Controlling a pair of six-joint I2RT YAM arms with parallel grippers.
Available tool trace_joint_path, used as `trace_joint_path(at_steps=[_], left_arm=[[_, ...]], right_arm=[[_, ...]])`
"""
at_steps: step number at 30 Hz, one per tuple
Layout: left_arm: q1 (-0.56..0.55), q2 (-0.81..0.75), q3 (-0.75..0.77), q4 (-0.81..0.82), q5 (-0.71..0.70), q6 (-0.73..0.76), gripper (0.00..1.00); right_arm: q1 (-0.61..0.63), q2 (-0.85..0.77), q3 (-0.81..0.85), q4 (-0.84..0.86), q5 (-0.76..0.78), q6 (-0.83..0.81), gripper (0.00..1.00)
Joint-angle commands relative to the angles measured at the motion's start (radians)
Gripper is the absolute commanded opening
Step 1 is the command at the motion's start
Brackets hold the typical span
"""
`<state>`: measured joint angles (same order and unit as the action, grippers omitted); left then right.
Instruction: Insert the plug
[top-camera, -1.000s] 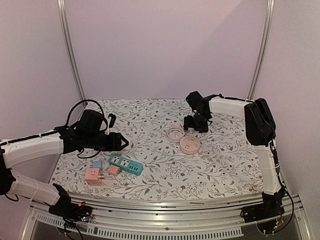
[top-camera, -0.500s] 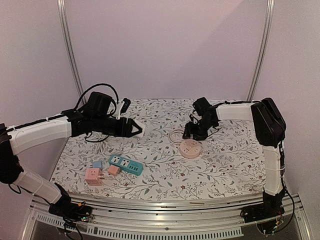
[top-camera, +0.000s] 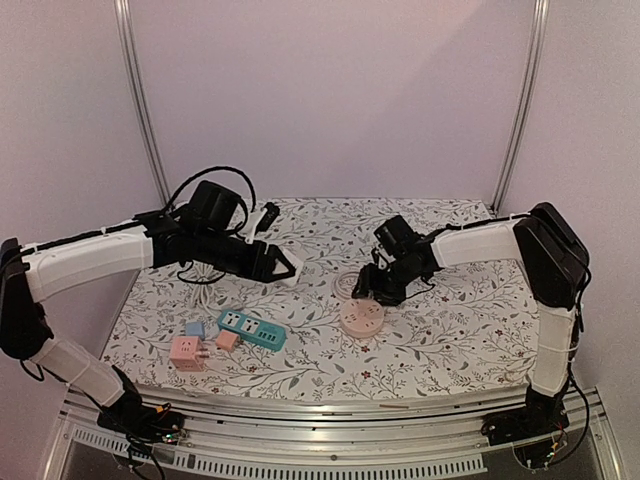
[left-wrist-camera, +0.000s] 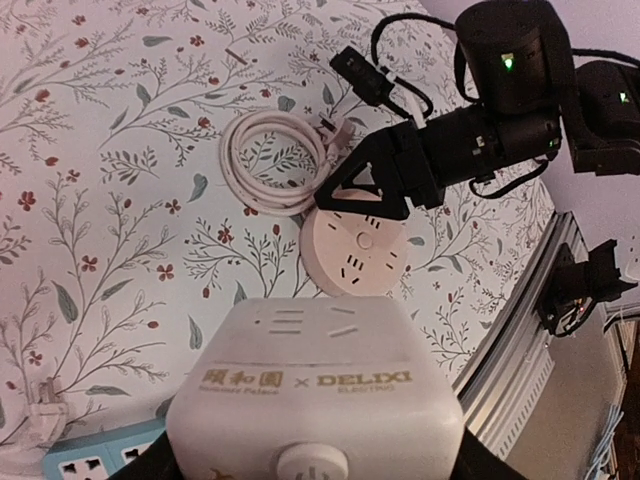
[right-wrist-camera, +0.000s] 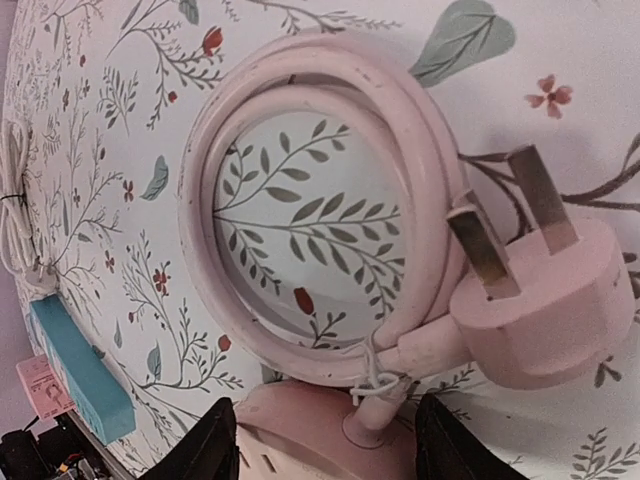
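Note:
My left gripper (top-camera: 283, 266) is shut on a white cube socket (top-camera: 294, 270) and holds it above the table's middle left. In the left wrist view that cube (left-wrist-camera: 315, 385) fills the bottom, its slotted face pointing at the pink round socket (left-wrist-camera: 357, 250). My right gripper (top-camera: 373, 291) is shut on the pink round socket (top-camera: 362, 317), its fingers (right-wrist-camera: 215, 445) astride the far rim. The socket's pink coiled cable (right-wrist-camera: 310, 210) lies just beyond. Its pink plug (right-wrist-camera: 545, 310) lies prongs up on the table.
A teal power strip (top-camera: 252, 329) lies at the front left with a pink cube socket (top-camera: 186, 352), a small blue adapter (top-camera: 193, 328) and a small pink adapter (top-camera: 227, 340). A white plug (left-wrist-camera: 45, 415) lies by the strip. A metal rail (top-camera: 330, 405) edges the table.
My left arm has risen and swung right toward the table's middle with the white cube. My right gripper has moved nearer and left, dragging the pink round socket along.

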<state>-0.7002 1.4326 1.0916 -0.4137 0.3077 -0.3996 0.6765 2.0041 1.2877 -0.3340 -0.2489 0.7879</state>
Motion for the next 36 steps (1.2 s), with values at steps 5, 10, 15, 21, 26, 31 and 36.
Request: trace_joint_path(at_steps=[5,10,15,21,26,31,36], left_arm=[[-0.052,-0.007,0.022,-0.052,-0.097,0.069,0.0],[-0.119,-0.006,0.028,-0.056,-0.17,0.162,0.0],[-0.153,0.038,0.101,-0.127,-0.18,0.228,0.0],[-0.161,0.132,0.226,-0.233,-0.101,0.272,0.0],[-0.174,0.223,0.33,-0.31,-0.09,0.295,0.0],[-0.219,0.33,0.446,-0.39,-0.137,0.337,0.0],[-0.246,0.458,0.575,-0.47,-0.184,0.365,0.0]], right_arm=[[0.034,0.02,0.013,0.069,0.002,0.055,0.58],[0.034,-0.01,0.033,-0.011,0.064,-0.015,0.6],[0.034,-0.057,0.069,-0.121,0.151,-0.135,0.72],[0.024,-0.156,0.074,-0.199,0.241,-0.233,0.96],[-0.053,-0.259,-0.01,-0.196,0.318,-0.233,0.99],[-0.103,-0.371,-0.106,-0.18,0.44,-0.229,0.99],[-0.126,-0.411,-0.142,-0.18,0.467,-0.249,0.99]])
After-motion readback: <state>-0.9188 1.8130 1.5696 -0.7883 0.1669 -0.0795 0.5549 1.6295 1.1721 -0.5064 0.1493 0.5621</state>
